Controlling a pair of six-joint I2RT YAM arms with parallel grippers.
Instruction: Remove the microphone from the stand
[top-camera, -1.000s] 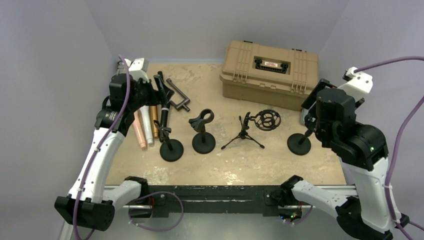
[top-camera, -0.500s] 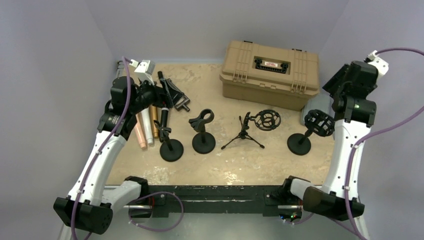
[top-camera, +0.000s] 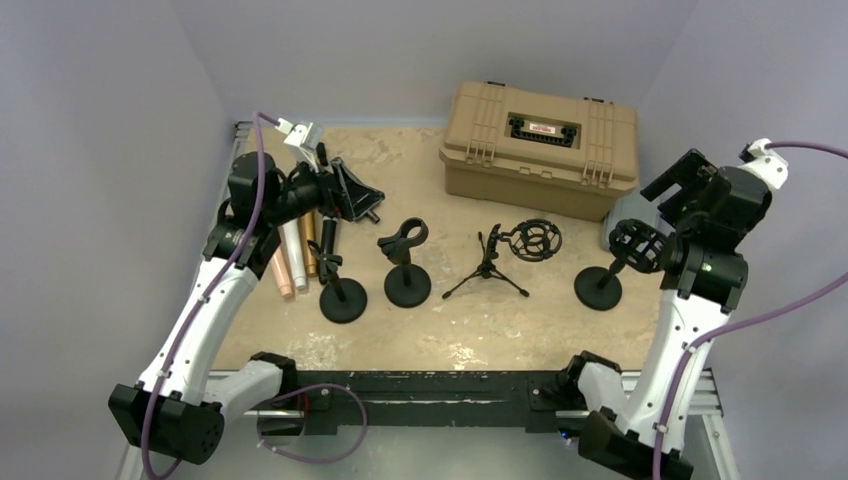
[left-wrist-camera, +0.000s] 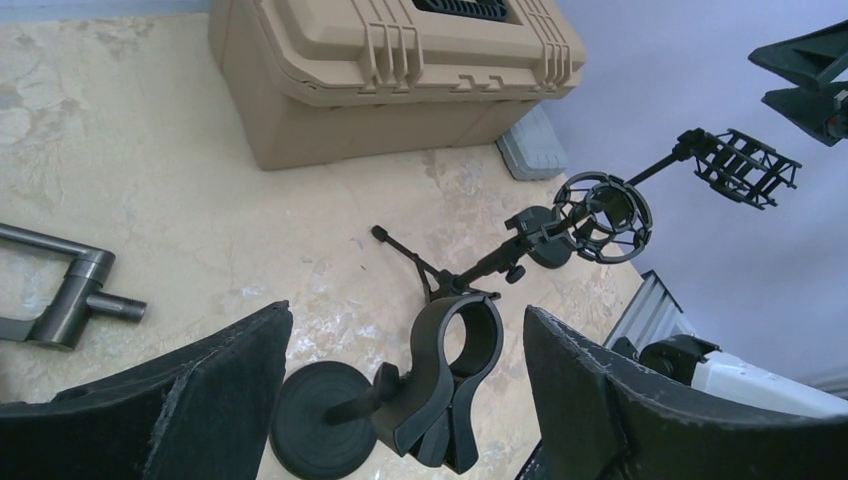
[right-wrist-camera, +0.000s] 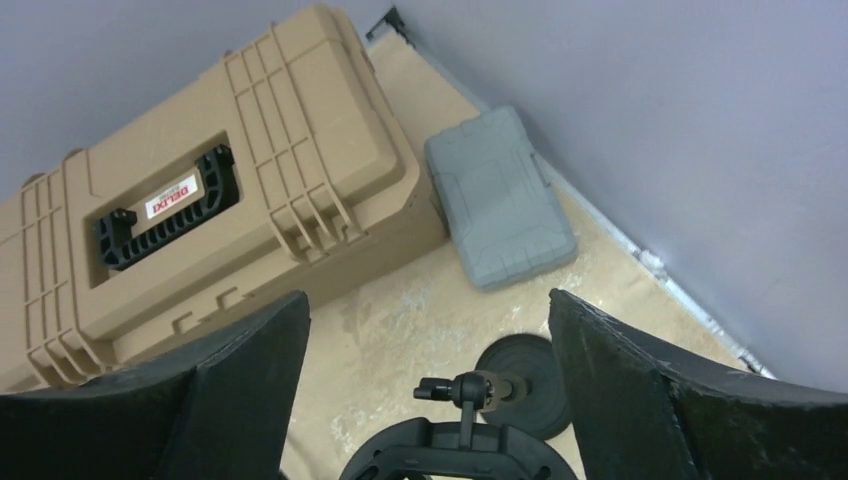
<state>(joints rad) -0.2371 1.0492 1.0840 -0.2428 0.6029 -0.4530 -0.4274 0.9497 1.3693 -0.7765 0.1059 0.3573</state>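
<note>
Black microphone (top-camera: 327, 238) lying beside coloured tubes, at table's left side. Left gripper (top-camera: 352, 190) to its right, jaws spread, empty. Right gripper (right-wrist-camera: 428, 300) spread, empty, above shock-mount stand (top-camera: 637, 247).

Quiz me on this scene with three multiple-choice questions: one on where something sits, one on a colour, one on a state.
1. Where does the tan case sit?
A) far side of the table
B) near edge
C) left corner
2. What colour is the small flat box beside it?
A) red
B) grey
C) yellow
3. How does the left claw stand?
A) shut on a microphone
B) shut on a clip
C) open
Answers: 1 A, it lies along the back edge; 2 B, the right wrist view shows it grey; 3 C, its fingers are wide apart, gripping nothing.
</note>
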